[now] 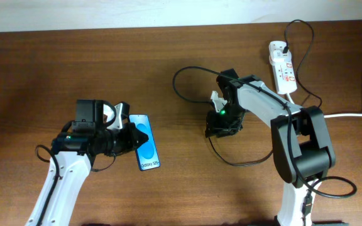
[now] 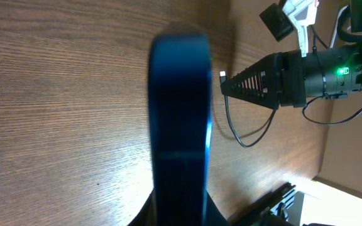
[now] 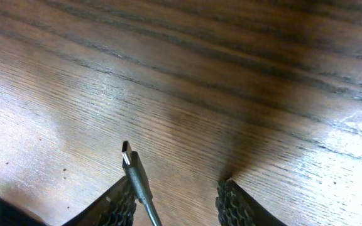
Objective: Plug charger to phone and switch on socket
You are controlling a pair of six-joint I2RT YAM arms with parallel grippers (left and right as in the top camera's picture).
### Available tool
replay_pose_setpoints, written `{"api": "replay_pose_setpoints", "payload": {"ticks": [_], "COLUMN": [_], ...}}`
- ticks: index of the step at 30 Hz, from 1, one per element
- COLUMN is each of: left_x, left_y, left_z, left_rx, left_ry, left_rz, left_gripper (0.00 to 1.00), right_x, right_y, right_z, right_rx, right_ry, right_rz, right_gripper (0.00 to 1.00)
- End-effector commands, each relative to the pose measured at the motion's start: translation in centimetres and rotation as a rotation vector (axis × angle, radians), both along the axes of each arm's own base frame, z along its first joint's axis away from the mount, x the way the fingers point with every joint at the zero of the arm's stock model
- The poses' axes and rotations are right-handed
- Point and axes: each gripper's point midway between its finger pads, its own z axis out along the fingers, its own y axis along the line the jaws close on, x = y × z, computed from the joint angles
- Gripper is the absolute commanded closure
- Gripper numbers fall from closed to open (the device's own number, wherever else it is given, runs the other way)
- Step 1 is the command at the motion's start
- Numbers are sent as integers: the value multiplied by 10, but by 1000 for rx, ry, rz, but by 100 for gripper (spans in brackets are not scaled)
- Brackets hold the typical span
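The phone (image 1: 144, 149), blue screen up with dark text, lies left of centre, and my left gripper (image 1: 129, 137) is shut on its left edge. In the left wrist view the phone (image 2: 180, 113) fills the middle as a dark blue slab between the jaws. My right gripper (image 1: 217, 129) hovers at mid-table, right of the phone. Its jaws stand open (image 3: 178, 188), and the charger's plug tip (image 3: 137, 176) leans against the left finger (image 3: 121, 204), clear of the right one. The black cable (image 1: 231, 160) loops around that arm. The socket (image 1: 282, 68) lies at the far right.
A thick white cord (image 1: 357, 113) runs from the socket off the right edge. The black cable (image 1: 187, 70) arcs behind the right arm and up to the socket. Bare wood lies between phone and right gripper (image 2: 231, 85).
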Motion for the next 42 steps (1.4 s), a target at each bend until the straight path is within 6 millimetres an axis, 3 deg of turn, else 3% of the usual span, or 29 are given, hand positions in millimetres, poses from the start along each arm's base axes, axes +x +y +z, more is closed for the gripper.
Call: {"api": "replay_pose_setpoints", "payload": {"ticks": [1, 5, 10, 14, 16, 17, 21, 25, 28, 31, 35, 42], "left_x": [2, 2, 2, 2, 2, 2, 2, 2, 2, 2, 2, 2], "left_y": [-3, -3, -3, -3, -3, -3, -3, -3, -3, -3, -3, -3], "left_z": [8, 8, 8, 8, 8, 8, 8, 8, 8, 8, 8, 8], "left_rx": [-30, -30, -30, -30, -30, -30, -30, -30, -30, -30, -30, -30], "left_ry": [-20, -20, -20, -20, -20, -20, -20, -20, -20, -20, -21, -21], "left_rz": [-11, -11, -11, -11, -11, -11, -11, -11, -11, -11, -11, -11], "left_gripper": [100, 100, 100, 100, 100, 100, 100, 100, 100, 100, 100, 100], "right_x": [-17, -15, 7, 33, 42, 45, 52, 50, 48, 71, 93, 120], "right_y": [-20, -8, -4, 4, 6, 7, 24, 42, 39, 8, -20, -9], "right_z": [-35, -28, -5, 38, 60, 70, 114, 134, 133, 114, 94, 51], "right_rx": [-109, -40, -28, -18, -18, -23, 62, 180, 152, -67, -270, -216], "right_ry": [60, 67, 20, -27, -34, -29, -13, 16, 37, -105, -182, -246], "right_rz": [21, 15, 35, 34, 7, -26, -102, -111, -145, -137, -306, -400], "right_gripper": [54, 46, 29, 26, 8, 6, 3, 0, 0, 2, 2, 0]}}
